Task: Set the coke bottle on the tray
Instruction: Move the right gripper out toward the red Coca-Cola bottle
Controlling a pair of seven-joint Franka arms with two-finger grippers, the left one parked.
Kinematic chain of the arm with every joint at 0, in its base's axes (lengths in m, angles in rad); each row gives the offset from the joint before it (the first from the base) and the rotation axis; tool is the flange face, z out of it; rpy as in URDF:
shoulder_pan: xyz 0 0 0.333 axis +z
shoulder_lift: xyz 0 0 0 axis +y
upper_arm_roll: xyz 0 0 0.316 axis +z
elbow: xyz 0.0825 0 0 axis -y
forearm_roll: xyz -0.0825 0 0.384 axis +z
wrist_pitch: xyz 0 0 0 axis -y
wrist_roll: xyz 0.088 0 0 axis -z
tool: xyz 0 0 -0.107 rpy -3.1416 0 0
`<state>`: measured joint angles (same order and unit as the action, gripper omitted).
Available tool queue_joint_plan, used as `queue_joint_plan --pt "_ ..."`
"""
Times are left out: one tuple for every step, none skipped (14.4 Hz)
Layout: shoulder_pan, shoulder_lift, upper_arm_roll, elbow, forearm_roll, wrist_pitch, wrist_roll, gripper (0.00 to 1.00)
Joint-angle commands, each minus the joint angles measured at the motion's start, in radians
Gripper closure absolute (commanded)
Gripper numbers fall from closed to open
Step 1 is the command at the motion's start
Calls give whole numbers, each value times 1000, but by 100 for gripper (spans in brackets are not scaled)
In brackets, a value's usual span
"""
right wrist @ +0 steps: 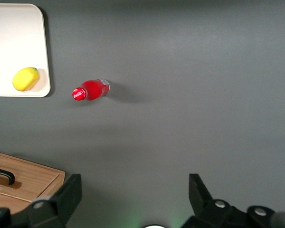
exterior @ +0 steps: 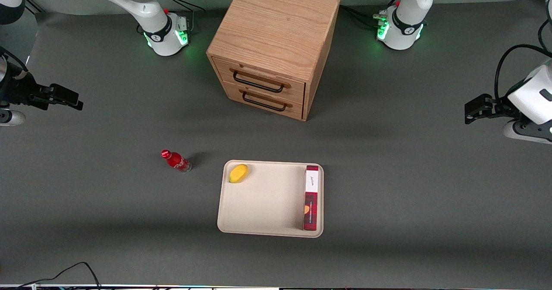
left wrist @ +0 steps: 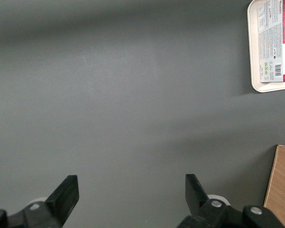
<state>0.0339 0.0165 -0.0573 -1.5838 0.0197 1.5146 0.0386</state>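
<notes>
Front view: bottle upright on table, just beside tray, toward working arm's end. Tray holds lemon and box. Gripper high, well apart from bottle, fingers spread, empty.

Robot lab: two arm bases (green-lit) on grey table.

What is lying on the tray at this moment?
On the tray lie a lemon and a red-and-white box. The bottle stands outside it; the gripper is away, jaws open.
</notes>
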Motion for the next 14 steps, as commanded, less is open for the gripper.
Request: queue_joint_plan --pt "-3 -41 4 -39 -9 24 -26 0" --pt "-3 -44 10 -39 -9 22 -26 0" --pt "-3 -49 23 -47 -10 22 -25 0" --pt "-3 -55 34 -56 -18 32 -23 0" --pt "-3 -55 43 -58 -42 44 -19 0" --pt "-3 -53 48 -56 -44 45 -13 0" --pt "-3 -53 50 -56 -43 47 -11 0" --pt "-5 -52 48 -51 -32 47 -11 0" --pt "-3 -50 48 -51 -30 50 -13 0" --pt "-3 -52 48 -62 -30 68 -13 0" --pt "1 -55 50 -88 -30 94 -13 0" --pt "3 -58 56 -123 -27 140 -11 0" --pt "1 -73 86 -181 -23 207 -8 0" --pt "-2 -85 102 -233 -17 272 1 0"
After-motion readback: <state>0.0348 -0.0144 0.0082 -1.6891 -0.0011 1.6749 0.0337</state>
